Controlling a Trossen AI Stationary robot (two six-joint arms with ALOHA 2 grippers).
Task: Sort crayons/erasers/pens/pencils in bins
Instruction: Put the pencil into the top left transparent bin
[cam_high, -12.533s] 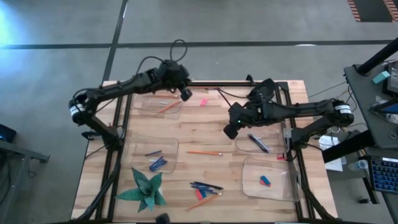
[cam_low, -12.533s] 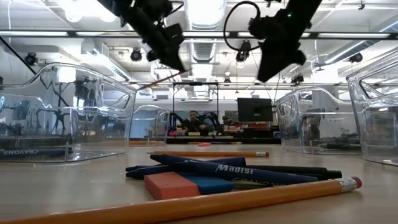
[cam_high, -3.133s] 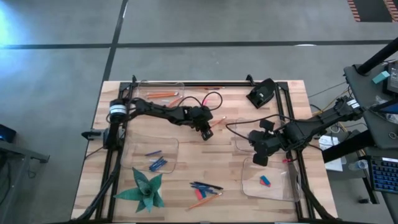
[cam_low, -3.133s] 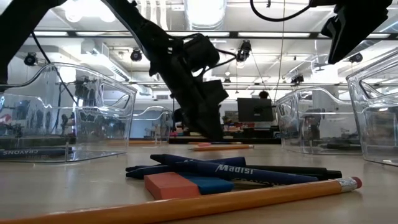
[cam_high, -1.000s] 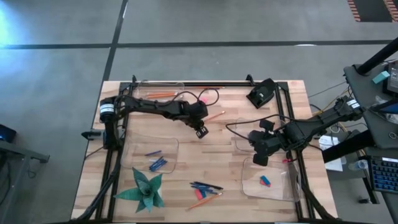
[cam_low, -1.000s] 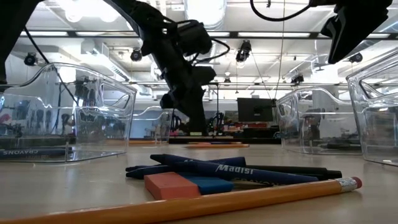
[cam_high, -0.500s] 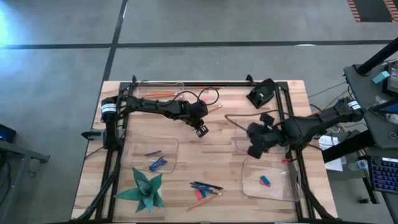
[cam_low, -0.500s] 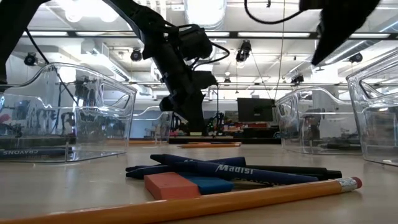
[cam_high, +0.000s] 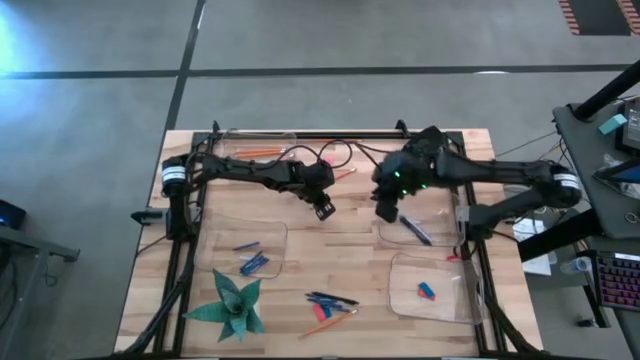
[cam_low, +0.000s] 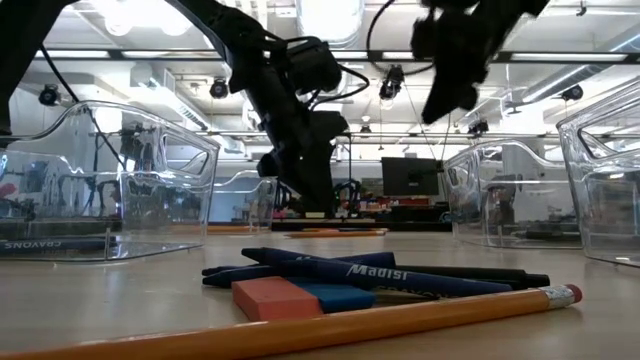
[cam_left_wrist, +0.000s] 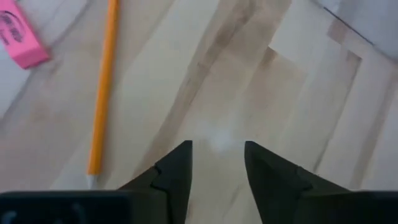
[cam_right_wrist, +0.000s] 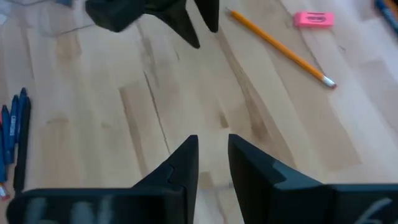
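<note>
Lettering reading "Madisi" runs along a dark crayon (cam_low: 400, 276) in the heap nearest the low camera, and "CRAYONS" marks another in a clear bin (cam_low: 60, 243) left of that crayon. Beyond it, the left tool (cam_left_wrist: 216, 163) hangs spread and empty beside an orange pencil (cam_left_wrist: 102, 99); the right tool (cam_right_wrist: 212, 163) hovers nearby, slightly parted, also empty.
</note>
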